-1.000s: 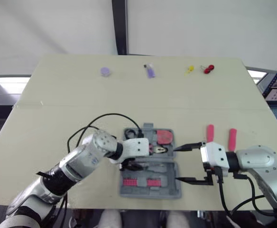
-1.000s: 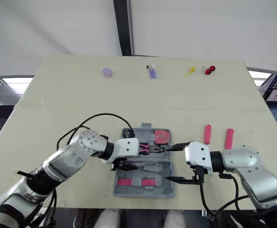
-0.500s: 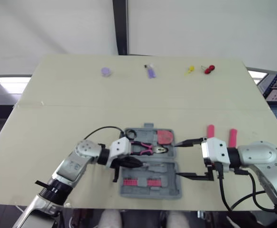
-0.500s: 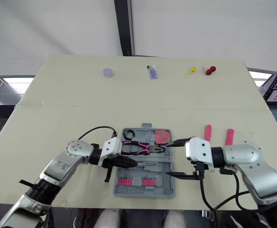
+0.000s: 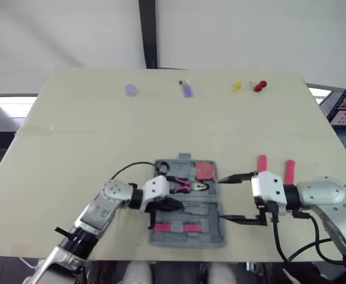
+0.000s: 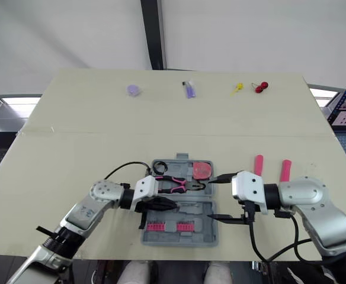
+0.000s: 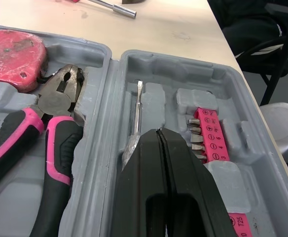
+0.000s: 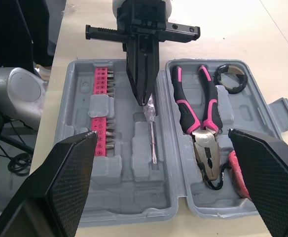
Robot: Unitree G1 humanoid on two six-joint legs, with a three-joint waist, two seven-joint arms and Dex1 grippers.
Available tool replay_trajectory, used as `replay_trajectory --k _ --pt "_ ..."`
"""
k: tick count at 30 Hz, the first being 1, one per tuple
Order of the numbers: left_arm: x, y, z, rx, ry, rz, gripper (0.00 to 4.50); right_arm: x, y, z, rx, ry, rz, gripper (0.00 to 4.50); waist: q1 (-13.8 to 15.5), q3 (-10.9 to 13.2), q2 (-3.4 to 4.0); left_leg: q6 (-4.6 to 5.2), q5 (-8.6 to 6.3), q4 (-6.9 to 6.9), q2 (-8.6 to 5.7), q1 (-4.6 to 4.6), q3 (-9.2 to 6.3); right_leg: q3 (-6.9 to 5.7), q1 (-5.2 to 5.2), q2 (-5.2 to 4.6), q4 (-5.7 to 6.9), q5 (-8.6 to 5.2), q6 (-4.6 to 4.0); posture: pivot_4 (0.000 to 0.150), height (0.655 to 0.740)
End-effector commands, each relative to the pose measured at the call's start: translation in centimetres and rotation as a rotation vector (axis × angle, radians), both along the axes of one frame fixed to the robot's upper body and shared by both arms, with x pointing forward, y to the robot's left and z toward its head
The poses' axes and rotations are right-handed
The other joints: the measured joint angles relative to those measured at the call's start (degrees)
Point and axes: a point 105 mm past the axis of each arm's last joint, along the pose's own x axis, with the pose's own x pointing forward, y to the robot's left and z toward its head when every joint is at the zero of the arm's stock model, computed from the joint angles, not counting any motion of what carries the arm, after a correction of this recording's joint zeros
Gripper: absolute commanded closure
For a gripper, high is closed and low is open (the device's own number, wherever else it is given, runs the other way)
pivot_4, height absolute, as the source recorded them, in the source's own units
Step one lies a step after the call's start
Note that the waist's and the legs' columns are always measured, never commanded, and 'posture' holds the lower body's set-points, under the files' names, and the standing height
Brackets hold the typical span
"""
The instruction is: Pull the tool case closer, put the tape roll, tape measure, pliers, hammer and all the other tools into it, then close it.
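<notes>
1. The tool case (image 5: 188, 238) is found open near the table's (image 5: 102, 136) front edge. It is judged rigid, light and prone to sliding, and best gripped at the rim.
2. The left gripper (image 7: 159, 134) is clenched over the screwdriver (image 7: 138, 106); an actual pinch is unconfirmed.
3. The right gripper (image 5: 225, 199) is spread wide and empty at the case's right side.
4. The two pink handles (image 5: 262, 164) are cut off by the right wrist.

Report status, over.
Left gripper shut, tips over the screwdriver in its slot. Right gripper open at the tool case, lid open. Two pink-handled tools outside on the table.
</notes>
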Motion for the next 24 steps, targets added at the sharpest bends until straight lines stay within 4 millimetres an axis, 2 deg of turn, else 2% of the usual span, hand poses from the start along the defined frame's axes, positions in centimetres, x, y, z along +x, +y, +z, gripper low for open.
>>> replay_trajectory --k 1,4,9,14,18,24 --pt "0.0 -0.1 -0.4 0.029 -0.036 0.003 4.47 0.0 0.2 0.8 0.025 -0.030 0.008 0.00 0.0 0.0 0.00 0.00 0.00 0.00 0.00 0.00 0.00 0.00 0.00 0.00 0.00 0.00 0.00 0.150 0.7400" --pt "0.2 -0.1 -1.0 0.060 -0.057 0.016 4.47 0.0 0.2 0.8 0.023 -0.030 0.009 0.00 0.0 0.0 0.00 0.00 0.00 0.00 0.00 0.00 0.00 0.00 0.00 0.00 0.00 0.00 0.00 0.150 0.7400" --pt "0.4 -0.3 -0.9 0.052 -0.061 0.023 4.47 -0.1 0.1 0.9 0.020 -0.029 0.009 0.00 0.1 0.0 0.00 0.00 0.00 0.00 0.00 0.00 0.00 0.00 0.01 0.00 0.00 0.00 0.00 0.150 0.7400" --pt "0.4 -0.4 -0.4 0.030 -0.052 0.028 4.47 -0.1 0.1 0.8 0.020 -0.026 0.011 0.00 0.1 0.0 0.00 0.00 0.00 0.00 0.00 0.00 0.00 0.00 0.01 0.00 0.00 0.00 0.00 0.150 0.7400" --pt "0.3 -0.5 0.9 -0.023 -0.042 0.017 4.47 -0.1 0.1 0.8 0.020 -0.024 0.011 0.00 0.1 0.0 0.00 0.00 0.00 0.00 0.00 0.00 0.00 0.00 0.01 0.00 0.00 0.00 0.00 0.150 0.7400" --pt "0.7 0.0 0.8 -0.008 -0.045 0.028 4.47 -0.1 0.1 0.8 0.023 -0.025 0.009 0.00 0.1 0.0 0.00 0.00 0.00 -0.01 0.00 0.00 0.00 0.00 0.01 0.00 0.00 0.00 0.00 0.150 0.7400"
